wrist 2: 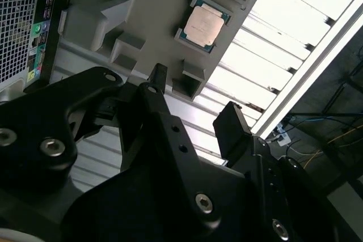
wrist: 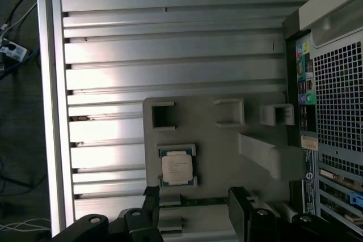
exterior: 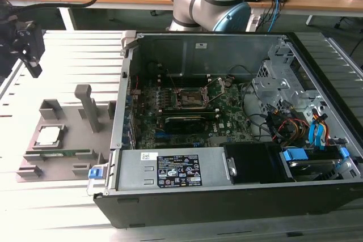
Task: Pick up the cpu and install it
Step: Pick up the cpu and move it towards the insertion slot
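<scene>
I log bright, even room light. Glare washes out the slatted bench (wrist 2: 295, 38) in both wrist views; the computer case (exterior: 170, 55) interior stays dim in the exterior view; the hand (wrist 2: 193, 92) renders nearly black.

The exterior camera is looking down from high on the open computer case (exterior: 187, 55), with the grey fixture (exterior: 76, 139) at the exterior view's left. Both wrist cameras are peering close past the gripper (wrist: 194, 195), sharing the fixture and the cpu (wrist: 177, 167).
</scene>
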You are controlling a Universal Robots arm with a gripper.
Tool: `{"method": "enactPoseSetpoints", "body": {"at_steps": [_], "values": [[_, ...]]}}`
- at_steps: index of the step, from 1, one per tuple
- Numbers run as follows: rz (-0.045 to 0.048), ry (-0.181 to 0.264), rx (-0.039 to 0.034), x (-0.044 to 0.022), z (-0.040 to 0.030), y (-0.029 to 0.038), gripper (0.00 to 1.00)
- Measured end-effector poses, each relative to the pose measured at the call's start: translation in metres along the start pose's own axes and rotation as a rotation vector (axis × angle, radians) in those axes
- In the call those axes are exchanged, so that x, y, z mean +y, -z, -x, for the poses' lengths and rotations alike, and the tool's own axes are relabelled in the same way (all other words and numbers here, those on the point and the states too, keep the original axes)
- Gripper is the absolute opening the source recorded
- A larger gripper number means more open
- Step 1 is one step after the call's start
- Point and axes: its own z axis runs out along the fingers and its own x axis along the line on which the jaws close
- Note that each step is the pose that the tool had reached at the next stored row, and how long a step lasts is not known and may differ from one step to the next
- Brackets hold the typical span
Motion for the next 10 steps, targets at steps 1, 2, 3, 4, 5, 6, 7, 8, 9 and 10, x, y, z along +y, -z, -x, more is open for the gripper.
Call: {"method": "enactPoseSetpoints", "body": {"at_steps": [1, 2, 3, 4, 5, 6, 7, 8, 9, 10], "values": [[0.0, 0.0, 0.0001, 0.0, 0.0, -0.0008, 0.6], [-0.0001, 0.0, 0.0001, 0.0, -0.0001, -0.0027, 0.6], [0.0, 0.0, 0.0001, 0.0, -0.0001, -0.0047, 0.6], [0.0, 0.0, 0.0, 0.0, -0.0002, -0.0068, 0.6], [0.0, 0.0, 0.0, 0.0, -0.0002, -0.0091, 0.6], [0.0, 0.0, 0.0, 0.0, -0.0003, -0.0105, 0.6], [0.0, 0.0, 0.0, 0.0, -0.0003, -0.0117, 0.6], [0.0, 0.0, 0.0, 0.0, -0.0003, -0.0125, 0.6], [0.0, 0.0, 0.0, 0.0, -0.0004, -0.0135, 0.6], [0.0, 0.0, 0.0, 0.0, -0.0004, -0.0144, 0.6]]}}
